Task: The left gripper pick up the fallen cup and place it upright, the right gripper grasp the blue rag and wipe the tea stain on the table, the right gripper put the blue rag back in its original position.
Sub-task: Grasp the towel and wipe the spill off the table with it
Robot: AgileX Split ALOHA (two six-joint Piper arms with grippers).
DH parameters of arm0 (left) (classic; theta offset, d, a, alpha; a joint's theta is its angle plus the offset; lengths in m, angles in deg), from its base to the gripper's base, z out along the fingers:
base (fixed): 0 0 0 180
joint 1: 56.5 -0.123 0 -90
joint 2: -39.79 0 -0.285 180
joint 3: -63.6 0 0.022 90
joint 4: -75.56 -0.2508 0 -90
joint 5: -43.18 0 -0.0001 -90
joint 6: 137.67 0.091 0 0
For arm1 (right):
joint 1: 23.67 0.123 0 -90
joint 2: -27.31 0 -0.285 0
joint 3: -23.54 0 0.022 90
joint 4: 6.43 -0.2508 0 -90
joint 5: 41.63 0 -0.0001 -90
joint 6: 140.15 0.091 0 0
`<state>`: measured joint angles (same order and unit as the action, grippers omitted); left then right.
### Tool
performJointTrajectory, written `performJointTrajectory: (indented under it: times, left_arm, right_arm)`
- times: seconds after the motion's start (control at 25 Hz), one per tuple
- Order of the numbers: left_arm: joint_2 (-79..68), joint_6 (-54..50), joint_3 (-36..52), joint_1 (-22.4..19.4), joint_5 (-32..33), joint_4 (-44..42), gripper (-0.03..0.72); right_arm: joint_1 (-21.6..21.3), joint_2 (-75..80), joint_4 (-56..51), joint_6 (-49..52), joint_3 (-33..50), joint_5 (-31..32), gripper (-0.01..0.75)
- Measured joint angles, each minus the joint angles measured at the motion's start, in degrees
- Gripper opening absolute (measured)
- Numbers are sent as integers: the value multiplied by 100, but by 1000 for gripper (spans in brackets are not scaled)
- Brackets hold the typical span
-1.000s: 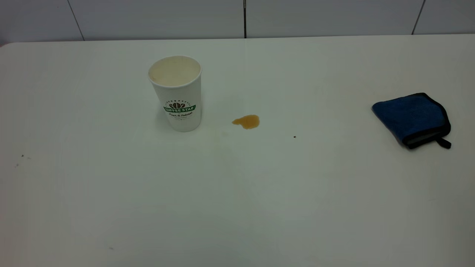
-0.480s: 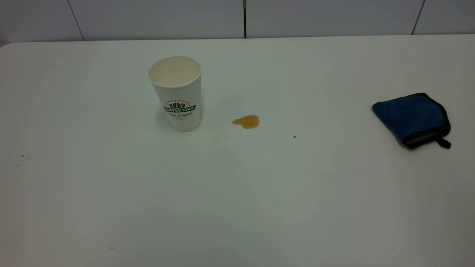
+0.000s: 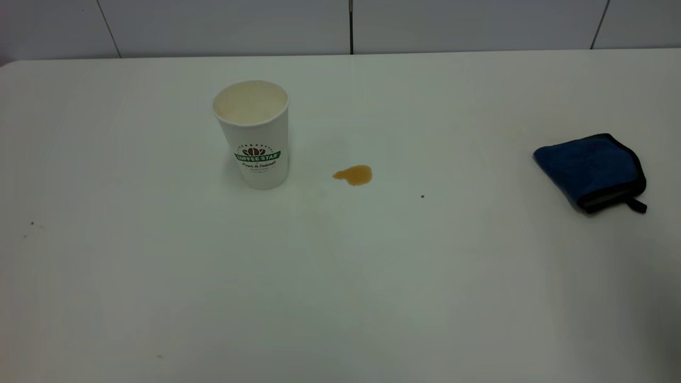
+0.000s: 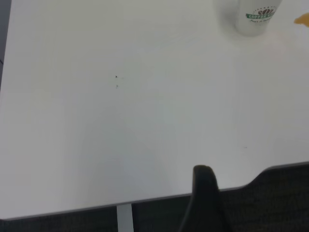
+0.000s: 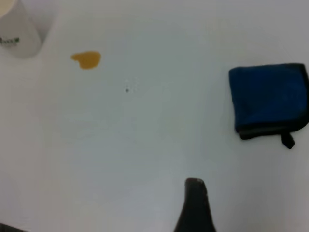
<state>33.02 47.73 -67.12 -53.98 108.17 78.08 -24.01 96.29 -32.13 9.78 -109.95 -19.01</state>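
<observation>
White table, cup, tea stain, blue rag unmoved, jaws' state indiscernible

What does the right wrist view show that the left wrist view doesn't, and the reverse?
Only the right wrist view shows the blue rag, lying folded on the table, and the whole tea stain. Only the left wrist view shows the table's near edge and the cup's logo in full. Both share the upright cup, part of the stain, and one dark fingertip each.

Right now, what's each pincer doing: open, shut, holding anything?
Left pincer: back at the table's near edge, holding nothing; open or shut cannot be told.
Right pincer: above the table, holding nothing; cannot be told.
</observation>
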Motion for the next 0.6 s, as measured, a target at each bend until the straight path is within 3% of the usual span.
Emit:
performJointTrajectory:
  times: [0.28, 0.6]
  left_arm:
    - [0, 0, 0, 0, 0, 0, 583]
    - [0, -4, 0, 0, 0, 0, 583]
  right_arm:
    - [0, 3633, -1094, -1970, -1310, -795, 617]
    - [-18, 6394, -1172, -2262, -3508, -975, 595]
